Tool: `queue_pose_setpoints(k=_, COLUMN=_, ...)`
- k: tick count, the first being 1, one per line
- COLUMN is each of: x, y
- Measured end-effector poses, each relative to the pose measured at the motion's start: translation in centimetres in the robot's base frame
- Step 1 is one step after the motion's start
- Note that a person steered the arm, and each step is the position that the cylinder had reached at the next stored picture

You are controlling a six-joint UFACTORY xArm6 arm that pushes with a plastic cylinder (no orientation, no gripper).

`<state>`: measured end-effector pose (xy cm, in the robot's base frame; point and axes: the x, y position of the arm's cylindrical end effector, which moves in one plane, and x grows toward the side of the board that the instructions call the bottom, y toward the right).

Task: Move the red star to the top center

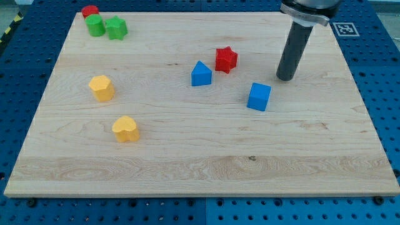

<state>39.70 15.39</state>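
My tip stands on the board, well to the right of the red star and a little lower in the view, touching no block (there is no gripper here, only a bare rod that holds nothing). The blue cube lies just below-left of my tip. The star sits right of board centre in the upper half, with the blue triangle just beside it at its lower left, seemingly apart.

To do the step well, I judge the tip should circle to the star's lower-right side, passing above the cube, then push up and slightly left toward the middle of the top edge. Contact should be centred, since an off-centre push would likely spin the star aside.

The star has no clear long axis; its points spread all round, 1 toward the view's top.

Far left of the star: 2 yellow blocks. In the top-left corner: 2 green blocks and 1 red block.
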Motion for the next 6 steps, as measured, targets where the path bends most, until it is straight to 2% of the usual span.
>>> queue_pose_setpoints(k=1, x=0.0, y=-4.5)
queue_pose_setpoints(k=4, x=-2.3, y=-10.0)
queue_pose_setpoints(k=6, x=-3.8, y=-11.3)
